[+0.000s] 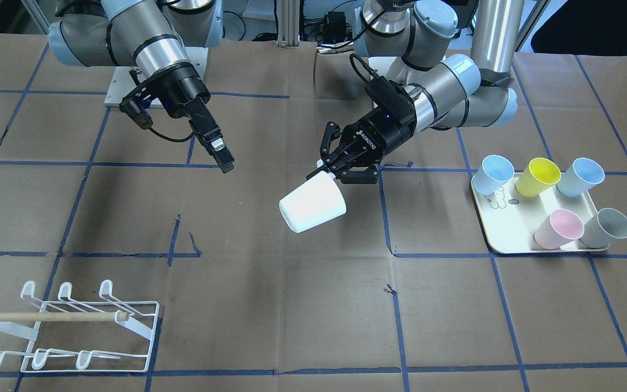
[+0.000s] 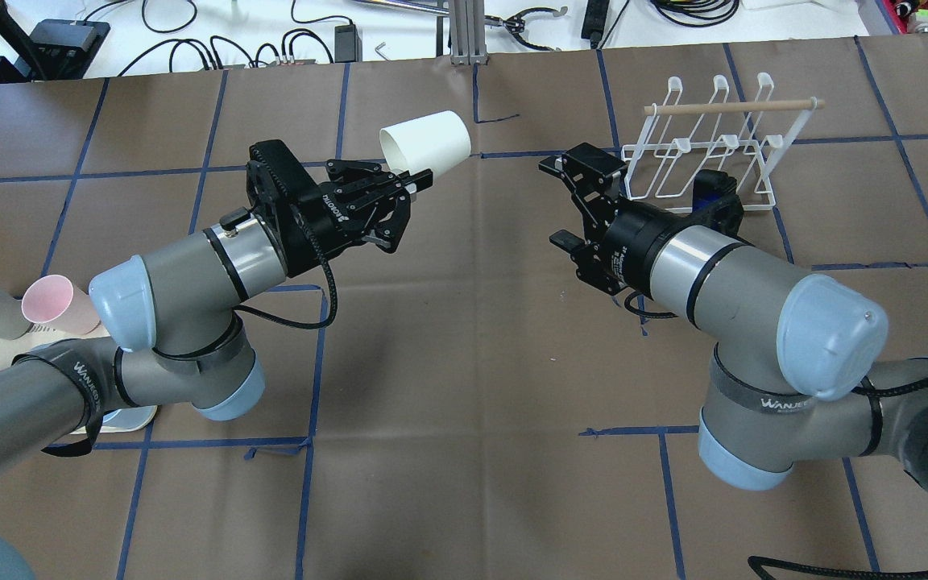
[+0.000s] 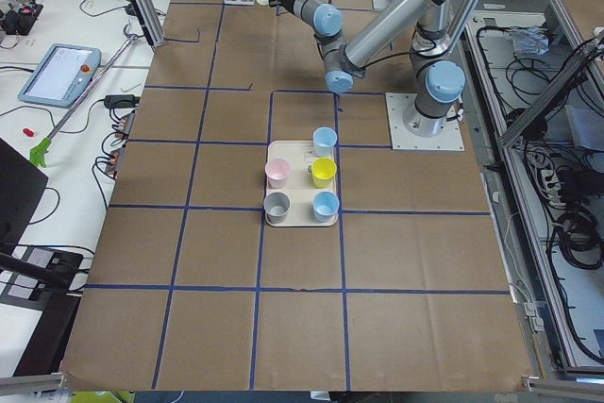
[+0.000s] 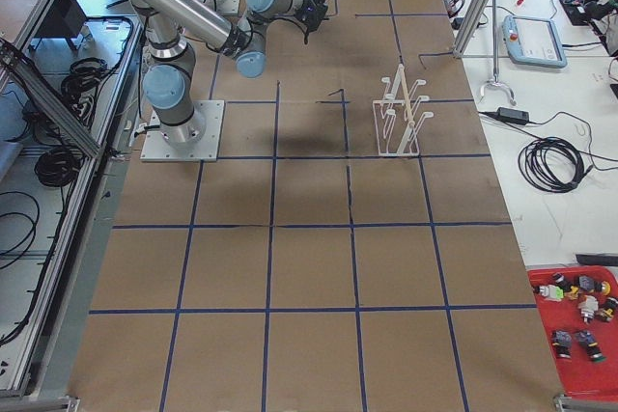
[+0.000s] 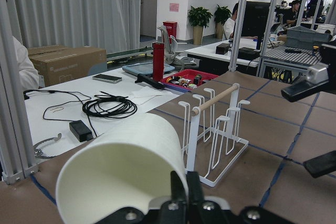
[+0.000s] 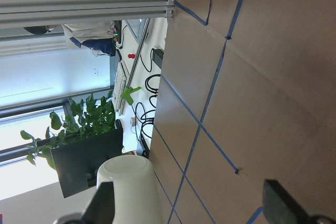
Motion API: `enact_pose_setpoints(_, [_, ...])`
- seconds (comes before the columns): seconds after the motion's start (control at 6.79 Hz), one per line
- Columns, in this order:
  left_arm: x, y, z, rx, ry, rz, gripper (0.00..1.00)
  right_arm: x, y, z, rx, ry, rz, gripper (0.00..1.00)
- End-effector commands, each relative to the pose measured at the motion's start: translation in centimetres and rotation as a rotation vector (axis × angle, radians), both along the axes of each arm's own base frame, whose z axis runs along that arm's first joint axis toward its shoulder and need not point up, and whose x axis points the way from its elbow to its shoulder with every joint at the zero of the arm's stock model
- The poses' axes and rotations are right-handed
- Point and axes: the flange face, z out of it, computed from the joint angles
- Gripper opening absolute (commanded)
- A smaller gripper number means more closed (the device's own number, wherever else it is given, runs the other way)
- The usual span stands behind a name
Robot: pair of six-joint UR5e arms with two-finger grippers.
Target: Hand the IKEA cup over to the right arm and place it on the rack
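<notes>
The white IKEA cup (image 1: 313, 206) hangs tilted above the table's middle, its rim pinched by my left gripper (image 1: 329, 171). From overhead the cup (image 2: 425, 141) points away from the left gripper (image 2: 418, 182). My right gripper (image 2: 554, 201) is open and holds nothing, a short gap from the cup and facing it. Its wrist view shows the cup (image 6: 128, 182) between spread fingers (image 6: 105, 203). The white wire rack (image 1: 74, 326) with a wooden dowel stands bare on the table, behind the right gripper (image 1: 221, 152). The left wrist view shows the cup (image 5: 121, 171) close up and the rack (image 5: 215, 124) beyond.
A cream tray (image 1: 509, 239) on my left side carries several coloured cups: blue, yellow, pink and grey. Brown paper with blue tape lines covers the table (image 1: 292, 305). Cables and a metal post (image 2: 460, 32) sit past the far edge.
</notes>
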Motion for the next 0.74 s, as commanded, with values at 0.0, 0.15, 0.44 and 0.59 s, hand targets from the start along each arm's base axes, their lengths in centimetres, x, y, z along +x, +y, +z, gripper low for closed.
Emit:
enact_pose_setpoints(0.0, [-1.2,0.6,0.0,0.002,0.015,-0.021,0.00,0.3,0.5,0.7,0.020,-0.018,-0.009,1.00])
enact_pose_setpoints(0.15, [-1.2,0.7,0.0,0.004,0.015,-0.021,0.01,0.9,0.6,0.9,0.016,-0.017,0.010,1.00])
enact_pose_setpoints(0.44, [-1.3,0.7,0.0,0.005,0.017,-0.024,0.02,2.0,0.1,2.4,-0.020,-0.020,0.040,1.00])
enact_pose_setpoints(0.59, [-1.5,0.8,-0.1,0.008,0.019,-0.033,0.02,2.4,-0.4,2.1,-0.011,-0.020,0.045,1.00])
